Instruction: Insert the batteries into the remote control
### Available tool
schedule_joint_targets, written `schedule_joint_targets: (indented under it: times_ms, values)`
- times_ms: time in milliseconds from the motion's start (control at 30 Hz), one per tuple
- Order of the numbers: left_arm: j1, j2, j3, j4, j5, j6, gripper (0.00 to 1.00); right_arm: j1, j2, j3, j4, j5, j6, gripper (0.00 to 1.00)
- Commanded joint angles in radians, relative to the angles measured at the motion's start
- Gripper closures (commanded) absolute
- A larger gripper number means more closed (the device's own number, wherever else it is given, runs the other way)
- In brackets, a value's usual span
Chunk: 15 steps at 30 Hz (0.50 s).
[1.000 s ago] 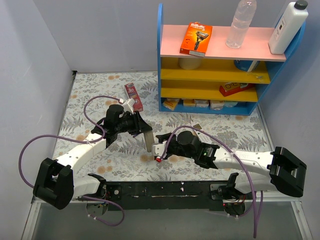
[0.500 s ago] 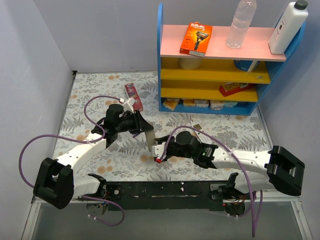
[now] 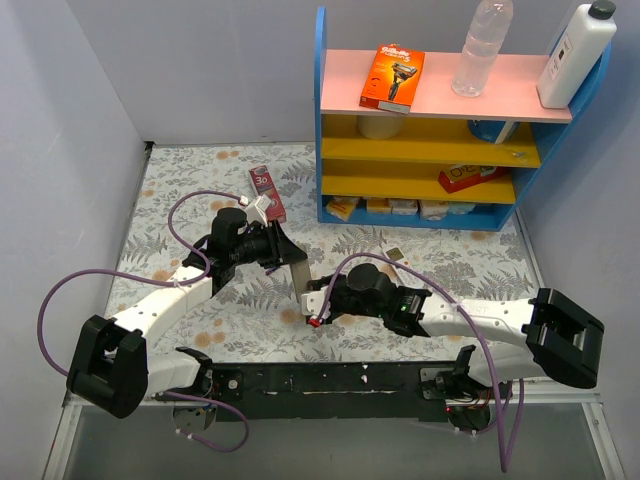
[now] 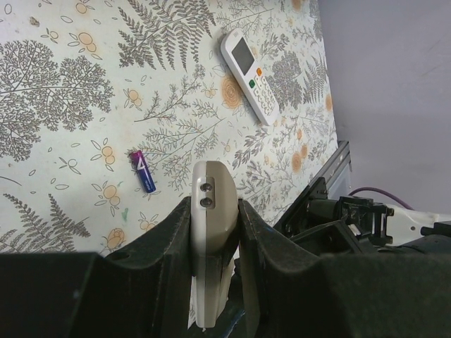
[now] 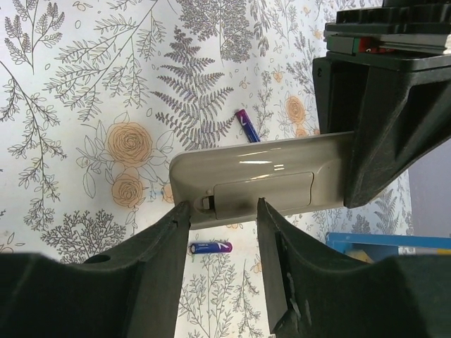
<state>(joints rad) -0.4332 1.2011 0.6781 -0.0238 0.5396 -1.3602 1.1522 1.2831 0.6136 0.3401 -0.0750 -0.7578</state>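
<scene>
My left gripper (image 3: 284, 252) is shut on the edges of a beige remote control (image 3: 299, 275) and holds it above the table. In the left wrist view the remote (image 4: 211, 232) sits between the gripper's fingers (image 4: 169, 239). In the right wrist view the remote's back with its closed battery cover (image 5: 264, 189) faces me. My right gripper (image 5: 220, 210) is open, its fingertips on either side of the cover's latch end; I cannot tell if they touch. Two dark blue-purple batteries lie on the table, one (image 5: 246, 125) beyond the remote and one (image 5: 211, 247) under it. The left wrist view shows one battery (image 4: 143, 171).
A second white remote with buttons (image 4: 248, 67) lies on the floral tablecloth. A blue shelf unit (image 3: 440, 130) with boxes and bottles stands at the back right. A small red box (image 3: 267, 192) lies behind the left gripper. Purple cables loop around both arms.
My right arm has edged left, bringing its open gripper closer to the remote. The left gripper still holds the remote in nearly the same place.
</scene>
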Motion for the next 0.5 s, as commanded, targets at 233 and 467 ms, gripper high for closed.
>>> schedule_joint_targets:
  times_ms: [233,467]
  values:
    - [-0.002,-0.040,0.034,-0.039,0.028,0.055,1.00,0.001,0.032,0.098,-0.007,-0.006,0.031,0.54]
    - [-0.002,-0.057,0.029,-0.036,0.023,0.029,1.00,0.001,0.045,0.092,-0.023,-0.014,0.023,0.55]
